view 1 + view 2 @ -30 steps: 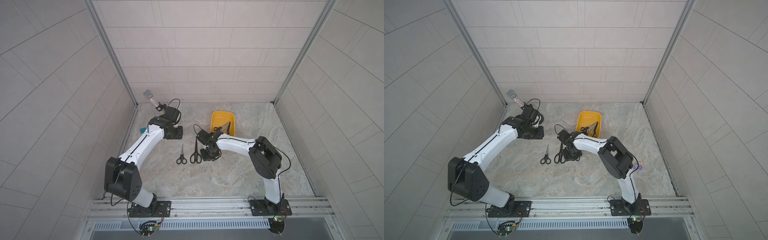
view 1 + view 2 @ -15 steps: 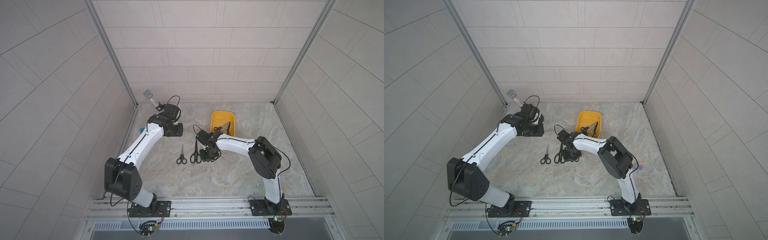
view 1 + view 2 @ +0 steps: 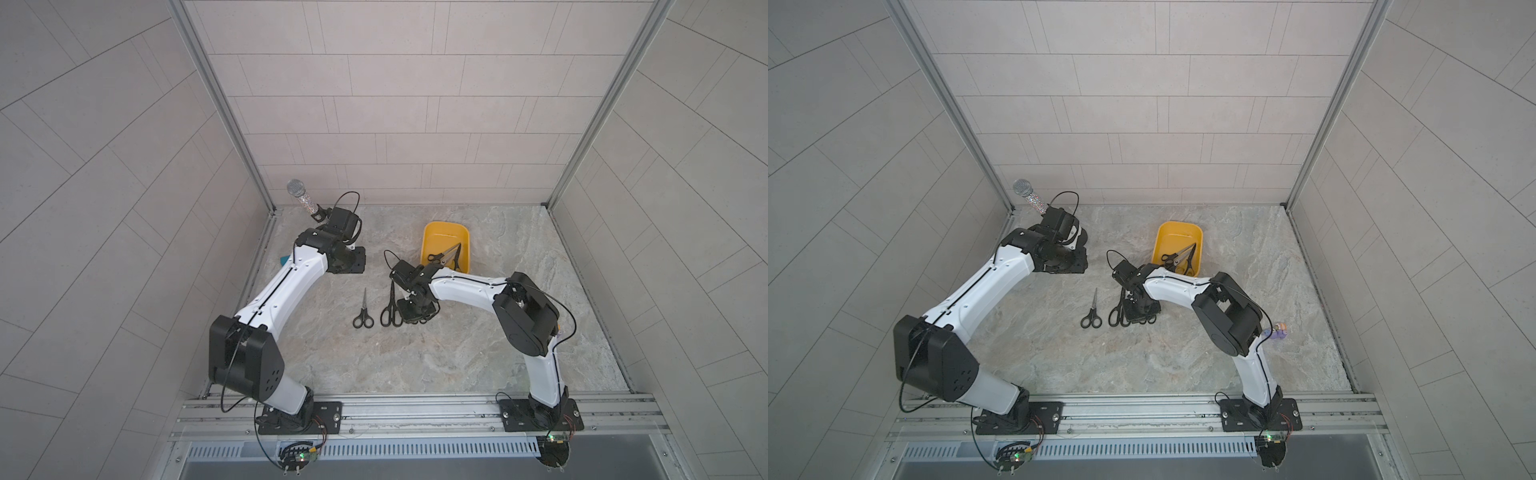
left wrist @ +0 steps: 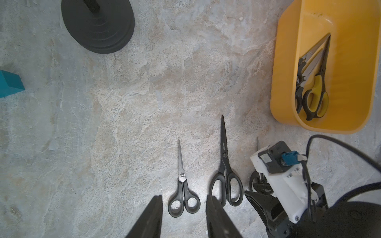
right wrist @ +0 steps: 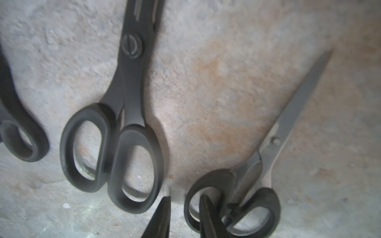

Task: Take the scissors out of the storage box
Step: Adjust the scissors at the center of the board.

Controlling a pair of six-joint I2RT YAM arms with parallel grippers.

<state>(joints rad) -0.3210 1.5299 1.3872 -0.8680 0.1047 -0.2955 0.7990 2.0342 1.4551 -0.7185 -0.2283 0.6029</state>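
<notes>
The yellow storage box [image 3: 444, 232] [image 3: 1177, 237] [image 4: 282, 82] stands at the back of the table. Inside it lie yellow-handled scissors [image 4: 317, 90] and other scissors [image 3: 446, 255]. Three pairs lie on the table in front: small scissors [image 3: 363, 311] [image 4: 182, 179], long black scissors [image 3: 390, 307] [image 5: 127, 103], and metal-bladed scissors [image 5: 274, 144]. My right gripper [image 3: 413, 311] [image 5: 185, 203] is low over that last pair, open, one finger inside a handle loop and one outside. My left gripper [image 3: 351, 264] [image 4: 184, 196] hangs open and empty, higher up at the back left.
A microphone [image 3: 297, 189] on a round black base [image 4: 99, 24] stands in the back left corner. A teal block [image 4: 10, 82] lies near the left wall. A small purple object [image 3: 1277, 332] sits by the right arm. Tiled walls close three sides.
My right gripper's jaws have parted from the metal-bladed scissors' handle, which now rests on the table. The left arm has drifted slightly toward the back left.
</notes>
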